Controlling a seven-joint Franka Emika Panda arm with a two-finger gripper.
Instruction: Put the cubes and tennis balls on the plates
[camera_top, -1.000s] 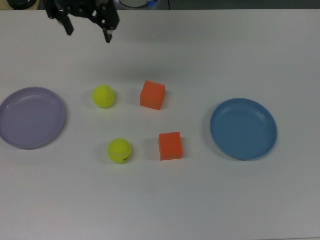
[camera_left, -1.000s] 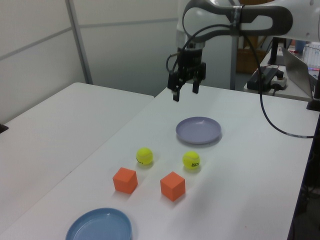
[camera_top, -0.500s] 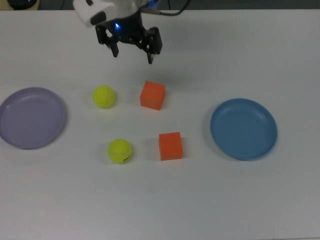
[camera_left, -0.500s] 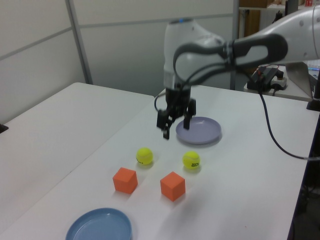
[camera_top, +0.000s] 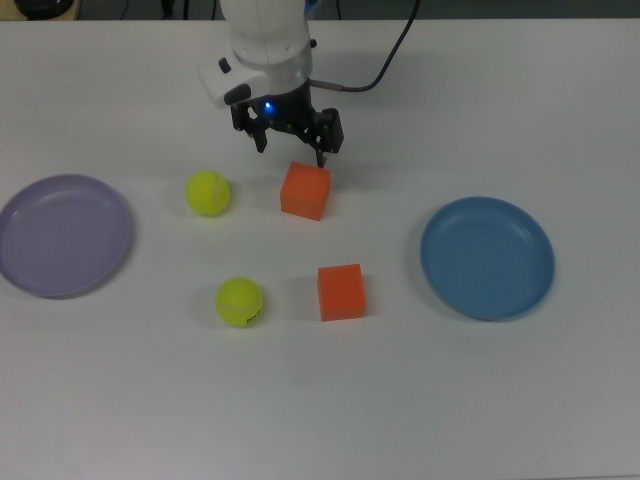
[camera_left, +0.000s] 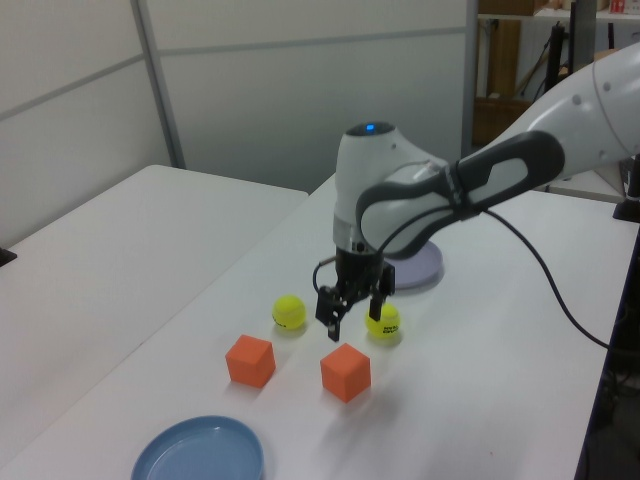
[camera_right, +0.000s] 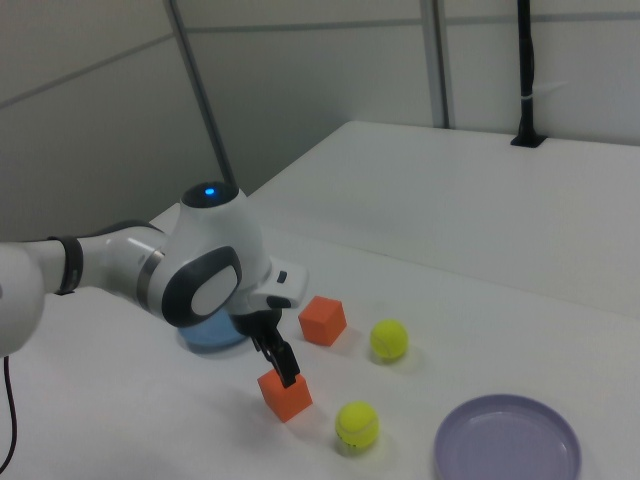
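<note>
I have the claw (camera_top: 292, 147) hanging spread wide and holding nothing, just above the near orange cube, its fingertips over the cube's near edge in the top view. That cube sits on the white desk (camera_top: 400, 400) near the middle, and the second cube (camera_top: 341, 292) lies farther from me and slightly right in the top view. On the top view's left of the cubes are the two tennis balls, one (camera_top: 208, 193) beside the far cube and the other (camera_top: 240, 302) beside the near cube, all four well apart from each other. The lavender plate (camera_top: 40, 215) rests at the top view's far left and the blue plate (camera_top: 487, 257) at its right, both bare.
</note>
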